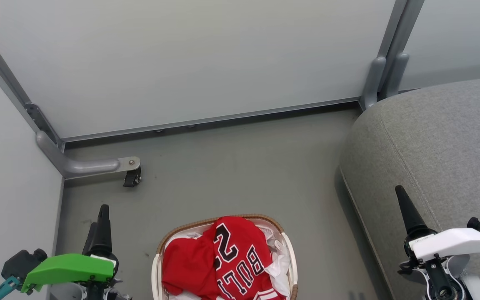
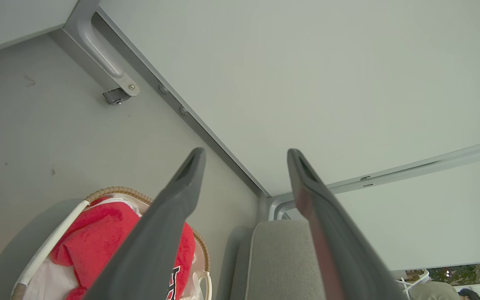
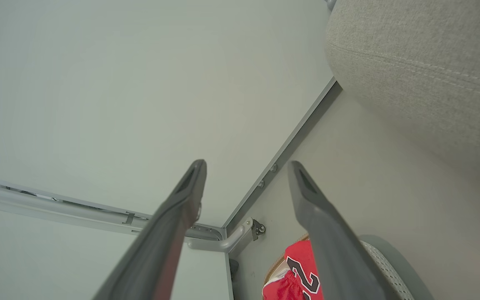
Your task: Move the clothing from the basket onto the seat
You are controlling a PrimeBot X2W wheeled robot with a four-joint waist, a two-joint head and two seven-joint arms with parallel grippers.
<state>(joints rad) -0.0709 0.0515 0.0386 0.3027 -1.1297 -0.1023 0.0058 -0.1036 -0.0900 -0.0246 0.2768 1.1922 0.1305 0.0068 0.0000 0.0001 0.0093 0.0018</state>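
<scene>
Red Bulls jersey (image 1: 240, 258) heaped in the basket (image 1: 155, 271), bottom centre; grey seat (image 1: 440, 137) at right. The left gripper (image 1: 98, 229), lower left, lies nearer the basket than the right gripper (image 1: 408, 212); both spread wide, empty.

One basket (image 1: 155, 271), two red garments, a lettered jersey (image 1: 240, 254) and a plain piece (image 1: 183, 262), and one grey seat (image 1: 440, 146) are showing.

The red jersey (image 1: 240, 258) bears a black-and-white "2" and the letters "BUL", the rest hidden.
</scene>
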